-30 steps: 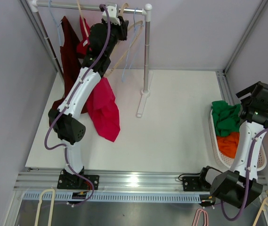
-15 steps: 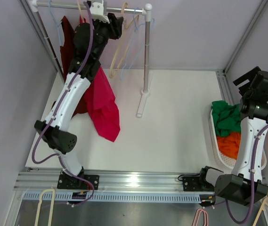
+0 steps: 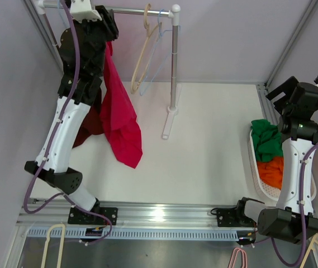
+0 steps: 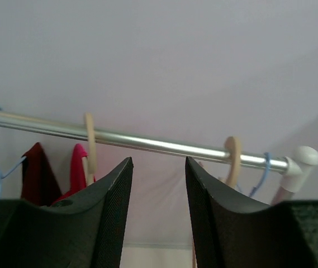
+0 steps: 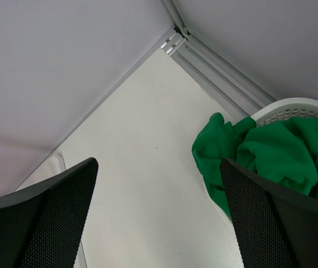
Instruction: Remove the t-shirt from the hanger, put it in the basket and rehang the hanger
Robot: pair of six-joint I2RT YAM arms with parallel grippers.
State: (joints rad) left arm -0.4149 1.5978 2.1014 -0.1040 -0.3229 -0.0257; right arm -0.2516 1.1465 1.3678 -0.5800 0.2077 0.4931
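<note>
Beside left claw (image 4: 157, 166), red t-shirt (image 3: 120, 114) hanging, ungripped

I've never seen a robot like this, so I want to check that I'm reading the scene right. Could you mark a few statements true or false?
The red t-shirt hangs from the rail: true.
The basket is empty: false. It holds a green garment and an orange garment.
The right gripper holds a garment: false. Its jaws are open, with nothing between them.
A beige hanger and a blue hanger hang bare: true.
</note>
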